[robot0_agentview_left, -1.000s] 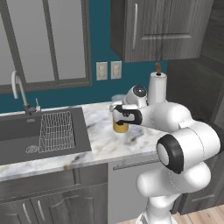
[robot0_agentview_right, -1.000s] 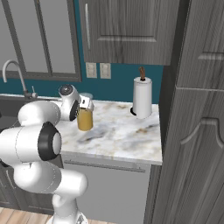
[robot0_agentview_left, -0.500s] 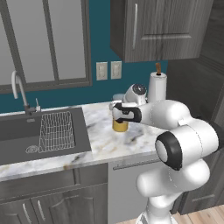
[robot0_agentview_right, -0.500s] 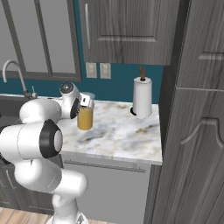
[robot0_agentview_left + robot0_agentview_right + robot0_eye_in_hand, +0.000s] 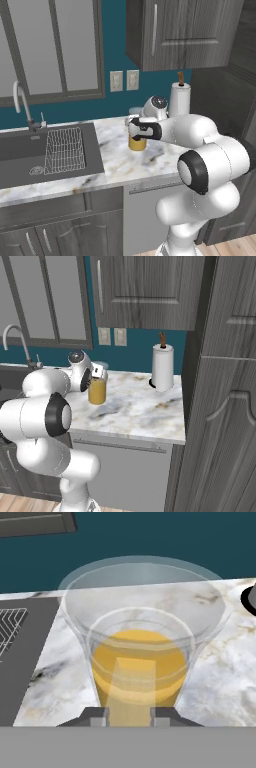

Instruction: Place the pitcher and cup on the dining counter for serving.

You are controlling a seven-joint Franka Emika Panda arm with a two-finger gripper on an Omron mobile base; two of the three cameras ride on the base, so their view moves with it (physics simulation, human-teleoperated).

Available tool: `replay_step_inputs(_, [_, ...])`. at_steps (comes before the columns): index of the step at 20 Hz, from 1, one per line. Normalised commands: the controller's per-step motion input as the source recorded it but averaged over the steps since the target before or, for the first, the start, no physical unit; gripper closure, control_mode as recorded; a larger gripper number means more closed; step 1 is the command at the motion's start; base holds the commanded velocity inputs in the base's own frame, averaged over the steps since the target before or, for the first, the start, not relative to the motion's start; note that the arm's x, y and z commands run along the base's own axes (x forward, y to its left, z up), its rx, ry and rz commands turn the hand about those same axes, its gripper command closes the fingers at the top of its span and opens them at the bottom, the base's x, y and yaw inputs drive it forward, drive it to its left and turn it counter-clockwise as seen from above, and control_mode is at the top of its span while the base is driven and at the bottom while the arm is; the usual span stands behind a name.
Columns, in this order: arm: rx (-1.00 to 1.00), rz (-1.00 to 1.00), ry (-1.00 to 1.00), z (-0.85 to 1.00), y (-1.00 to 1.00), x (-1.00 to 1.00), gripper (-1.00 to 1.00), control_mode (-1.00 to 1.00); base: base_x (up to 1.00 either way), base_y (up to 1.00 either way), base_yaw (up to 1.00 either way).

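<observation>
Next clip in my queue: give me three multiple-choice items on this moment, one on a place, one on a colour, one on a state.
1. Where does the pitcher stand?
A. in the sink
B. on the marble counter
C. on the floor

2. What colour is the liquid in the pitcher?
A. orange-amber
B. green
C. blue

3. How is the gripper set?
A. wide open above the sink
B. shut on the paper-towel roll
C. closed around the pitcher

Answers: 1 B, its base rests on the veined top right of the sink. 2 A, the hand view shows amber liquid. 3 C, the fingertips flank the glass, while the paper-towel roll stands apart.
</observation>
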Motion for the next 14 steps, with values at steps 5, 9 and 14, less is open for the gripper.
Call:
replay_step_inputs(5, [0.00,0.00,-0.03,0.36,0.00,-0.33,1.00,-1.00,0.00,0.00,0.00])
replay_step_inputs(9, [0.00,0.00,-0.05,0.68,0.01,-0.49,1.00,-1.00,0.00,0.00,0.00])
replay_step_inputs(14, [0.00,0.00,-0.08,0.80,0.01,-0.60,1.00,-1.00,0.00,0.00,0.00])
